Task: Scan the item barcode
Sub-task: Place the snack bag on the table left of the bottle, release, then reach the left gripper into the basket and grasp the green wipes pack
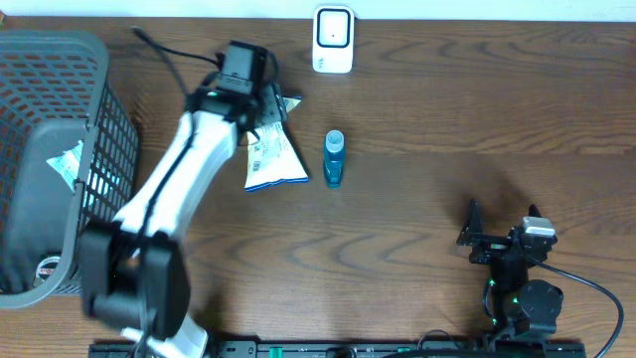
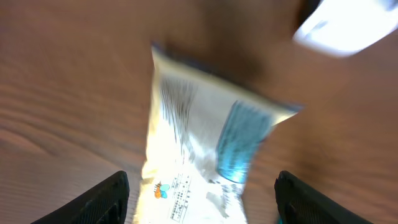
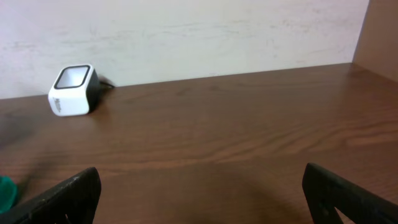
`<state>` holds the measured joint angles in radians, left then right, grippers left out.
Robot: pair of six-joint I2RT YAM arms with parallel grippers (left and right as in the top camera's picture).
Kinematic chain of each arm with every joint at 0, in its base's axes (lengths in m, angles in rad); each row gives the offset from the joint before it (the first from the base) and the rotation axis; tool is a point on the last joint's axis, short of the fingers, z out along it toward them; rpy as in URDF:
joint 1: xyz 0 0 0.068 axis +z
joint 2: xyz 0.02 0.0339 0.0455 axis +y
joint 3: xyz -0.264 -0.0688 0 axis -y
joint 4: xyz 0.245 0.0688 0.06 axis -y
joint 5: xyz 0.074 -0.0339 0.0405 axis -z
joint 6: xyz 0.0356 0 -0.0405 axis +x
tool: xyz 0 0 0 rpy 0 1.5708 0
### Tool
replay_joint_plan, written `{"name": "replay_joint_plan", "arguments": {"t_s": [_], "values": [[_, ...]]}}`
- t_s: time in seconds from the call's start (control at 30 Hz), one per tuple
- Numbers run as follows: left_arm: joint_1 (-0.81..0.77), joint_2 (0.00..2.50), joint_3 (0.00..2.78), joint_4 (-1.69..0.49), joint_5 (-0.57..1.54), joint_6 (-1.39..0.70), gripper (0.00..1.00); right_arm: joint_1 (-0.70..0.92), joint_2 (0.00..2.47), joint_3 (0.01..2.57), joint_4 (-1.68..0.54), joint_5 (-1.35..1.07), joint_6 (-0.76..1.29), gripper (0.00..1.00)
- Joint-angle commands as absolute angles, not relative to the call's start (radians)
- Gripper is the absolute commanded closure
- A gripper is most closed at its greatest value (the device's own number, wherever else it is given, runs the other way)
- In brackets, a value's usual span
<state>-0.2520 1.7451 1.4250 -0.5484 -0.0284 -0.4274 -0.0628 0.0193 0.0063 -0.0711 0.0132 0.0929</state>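
Overhead: I see left arm stretched forward, left gripper (image 1: pixel 266 107) above top end of snack packet (image 1: pixel 275 159), which lies flat on table near scanner (image 1: pixel 333 40).
Left wrist: fingers (image 2: pixel 99 202) spread wide, clear of packet.
Right wrist: right gripper (image 3: pixel 202 202) raised, level, fingers wide, empty.

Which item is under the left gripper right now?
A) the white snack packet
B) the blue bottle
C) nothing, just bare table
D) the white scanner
A: the left wrist view shows the white snack packet lying on the wood between the fingers of the open left gripper. Overhead, the blue bottle is beside the packet and apart from it, and the white scanner sits at the far edge.
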Motion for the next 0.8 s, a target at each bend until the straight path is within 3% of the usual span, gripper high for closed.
{"name": "replay_joint_plan", "arguments": {"t_s": [0.0,0.17,0.4,0.6,0.77], "values": [[-0.206,1.566,1.443,-0.537,-0.031,-0.377,0.25,-0.058,0.018,0.006,-0.077,0.004,0.081,0.01],[-0.086,1.344,1.443,-0.533,-0.063,-0.347,0.25,-0.058,0.018,0.006,-0.077,0.004,0.081,0.01],[0.248,1.149,1.443,-0.546,-0.151,-0.348,0.25,-0.058,0.018,0.006,-0.077,0.004,0.081,0.01],[0.521,1.188,1.441,-0.621,-0.15,-0.354,0.25,-0.058,0.018,0.006,-0.077,0.004,0.081,0.01],[0.621,1.325,1.43,-0.628,-0.146,-0.356,0.26,-0.058,0.018,0.006,-0.077,0.004,0.081,0.01]]}}
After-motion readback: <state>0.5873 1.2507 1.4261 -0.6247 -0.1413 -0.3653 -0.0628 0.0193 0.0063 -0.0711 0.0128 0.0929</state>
